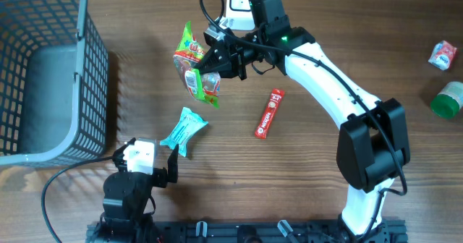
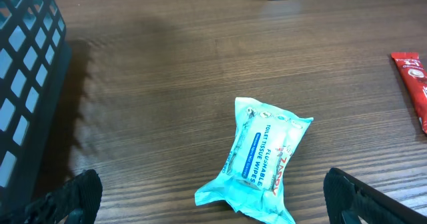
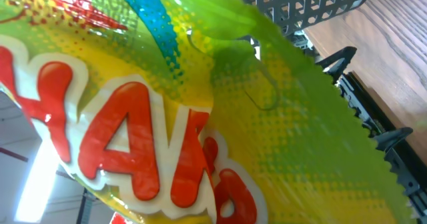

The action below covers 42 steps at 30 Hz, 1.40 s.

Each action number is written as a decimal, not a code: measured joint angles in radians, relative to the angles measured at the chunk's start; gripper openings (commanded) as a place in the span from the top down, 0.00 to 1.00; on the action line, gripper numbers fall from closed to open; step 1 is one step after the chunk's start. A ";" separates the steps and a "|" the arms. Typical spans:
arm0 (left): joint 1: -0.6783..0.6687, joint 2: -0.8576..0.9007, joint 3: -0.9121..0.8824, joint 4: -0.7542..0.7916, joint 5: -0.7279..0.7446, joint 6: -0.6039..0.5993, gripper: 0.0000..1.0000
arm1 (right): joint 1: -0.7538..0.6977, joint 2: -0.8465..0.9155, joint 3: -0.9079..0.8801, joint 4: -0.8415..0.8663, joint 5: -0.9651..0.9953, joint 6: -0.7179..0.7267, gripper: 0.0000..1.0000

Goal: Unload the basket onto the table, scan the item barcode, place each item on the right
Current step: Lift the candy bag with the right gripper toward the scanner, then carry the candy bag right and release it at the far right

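A green and yellow snack bag (image 1: 192, 64) with red lettering hangs above the table, and my right gripper (image 1: 215, 59) is shut on its right edge. The bag fills the right wrist view (image 3: 167, 117) and hides the fingers there. A white scanner (image 1: 239, 0) stands just behind this gripper at the table's far edge. A teal pack of wipes (image 1: 184, 131) lies flat on the wood. My left gripper (image 1: 152, 160) stands open just short of it, with the pack (image 2: 263, 157) ahead between the two black fingertips (image 2: 83, 187).
A grey mesh basket (image 1: 43, 69) takes up the far left. A red sachet (image 1: 269, 113) lies mid-table, right of the wipes. A small red and white packet (image 1: 443, 55) and a green-capped item (image 1: 448, 98) sit at the right edge.
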 measured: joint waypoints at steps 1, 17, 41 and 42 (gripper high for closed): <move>0.000 0.000 0.000 0.000 0.000 0.000 0.00 | 0.000 0.000 0.000 0.000 0.000 0.003 0.96; 0.000 0.000 0.000 0.000 0.000 0.000 0.00 | -0.003 0.000 -0.004 -0.568 1.109 -0.455 0.96; 0.000 0.000 0.000 0.000 0.000 0.000 0.00 | -0.100 0.400 0.544 -0.130 1.654 -0.480 0.95; 0.000 0.000 0.000 0.000 0.000 0.000 0.00 | -0.100 0.406 0.550 -0.127 1.673 -0.483 0.95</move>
